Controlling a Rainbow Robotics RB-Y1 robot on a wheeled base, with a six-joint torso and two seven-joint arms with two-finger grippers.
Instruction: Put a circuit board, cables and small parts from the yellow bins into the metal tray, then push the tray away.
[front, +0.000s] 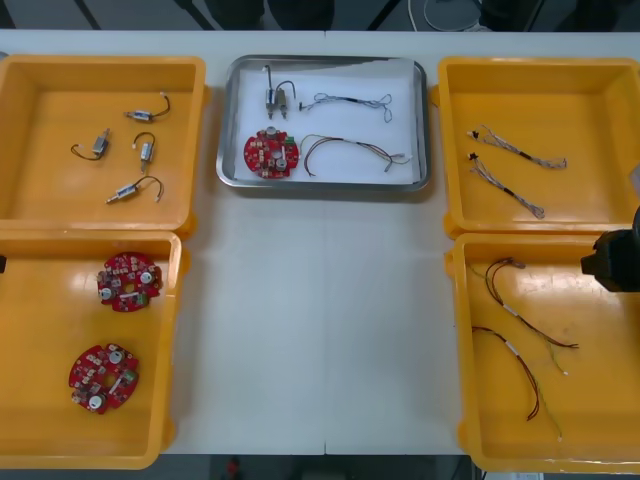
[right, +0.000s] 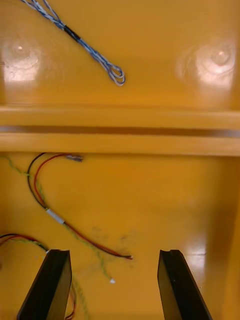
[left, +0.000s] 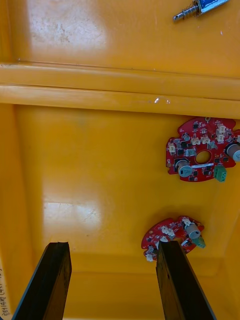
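The filled metal tray (front: 330, 185) lay forward and inward of the right claw (right: 115, 255) and left claw (left: 112, 247), both spread over near yellow bins (front: 600, 400), seemingly equidistant.

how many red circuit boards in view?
3. One circuit board lies in the metal tray, near-left corner. Two lie in the left near yellow bin: a farther board and a nearer board. None looks hidden.
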